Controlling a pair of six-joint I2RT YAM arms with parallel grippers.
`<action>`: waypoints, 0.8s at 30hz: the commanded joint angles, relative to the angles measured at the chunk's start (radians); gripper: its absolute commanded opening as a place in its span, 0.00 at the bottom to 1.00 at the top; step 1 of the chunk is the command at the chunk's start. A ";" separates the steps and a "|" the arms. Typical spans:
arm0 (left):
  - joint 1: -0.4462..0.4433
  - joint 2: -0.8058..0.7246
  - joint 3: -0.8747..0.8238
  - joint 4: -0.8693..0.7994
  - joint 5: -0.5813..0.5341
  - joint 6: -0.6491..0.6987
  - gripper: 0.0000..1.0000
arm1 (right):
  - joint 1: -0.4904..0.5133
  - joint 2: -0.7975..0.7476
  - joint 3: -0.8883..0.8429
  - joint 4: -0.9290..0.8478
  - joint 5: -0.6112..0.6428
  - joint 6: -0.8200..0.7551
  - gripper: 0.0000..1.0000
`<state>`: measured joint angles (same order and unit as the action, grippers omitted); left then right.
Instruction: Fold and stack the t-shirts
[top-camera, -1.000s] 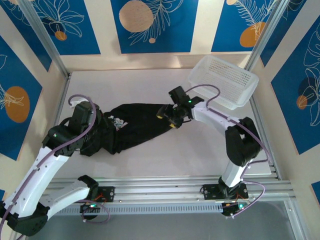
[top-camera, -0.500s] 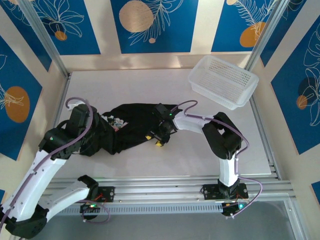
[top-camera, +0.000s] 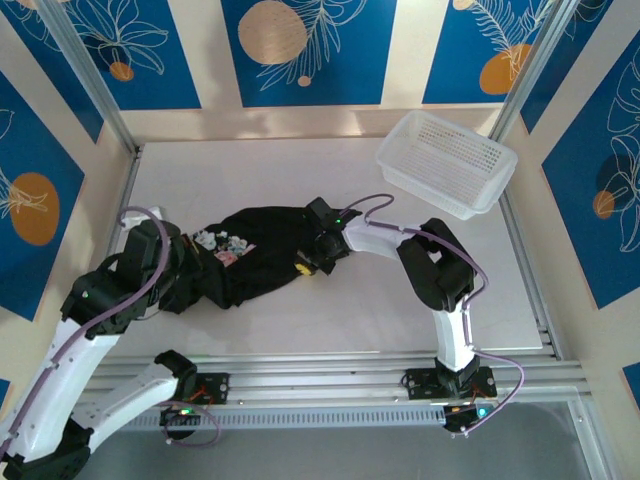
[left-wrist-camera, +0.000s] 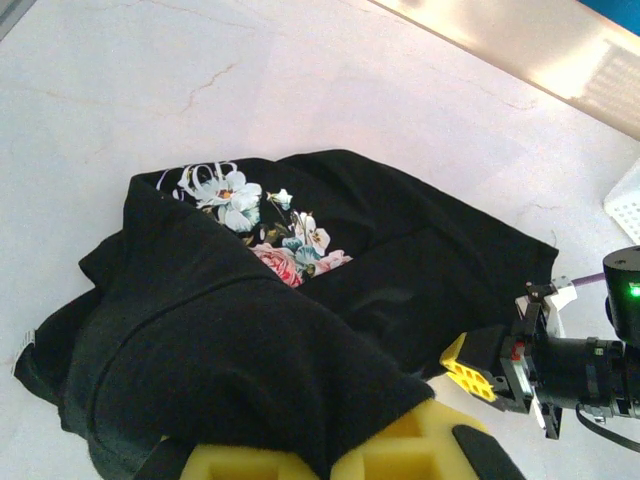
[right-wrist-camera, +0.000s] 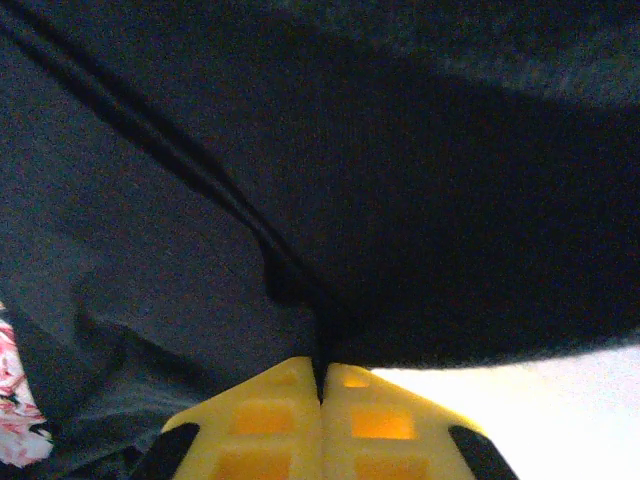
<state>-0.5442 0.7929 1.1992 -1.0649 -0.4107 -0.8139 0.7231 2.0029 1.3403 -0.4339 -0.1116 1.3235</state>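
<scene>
One t-shirt (top-camera: 262, 245): black, bunched on the bench (top-camera: 290, 165), left of centre.
Left end effector (left-wrist-camera: 325, 455): closed, pinching its left end.
Right end effector (right-wrist-camera: 320, 385): closed on a fold.
Handling: light and limp; probably best gripped at corners.

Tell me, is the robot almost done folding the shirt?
Not nearly. Nothing looks folded yet: the t-shirt lies bunched up on the table. Right now the left gripper and the right gripper each pinch its cloth. Spreading, folding and stacking are all left.
</scene>
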 joint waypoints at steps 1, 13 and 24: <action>0.009 -0.013 -0.004 -0.017 0.004 -0.015 0.00 | -0.001 -0.017 0.021 -0.024 0.014 0.010 0.00; 0.015 0.085 0.107 0.002 -0.083 0.030 0.00 | -0.075 -0.291 0.155 -0.133 0.117 -0.168 0.00; 0.049 0.176 0.450 0.064 -0.237 0.171 0.00 | -0.161 -0.473 0.376 -0.153 0.156 -0.441 0.00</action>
<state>-0.5091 0.9813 1.5578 -1.0592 -0.5678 -0.7273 0.5774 1.6123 1.6646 -0.5743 0.0216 0.9920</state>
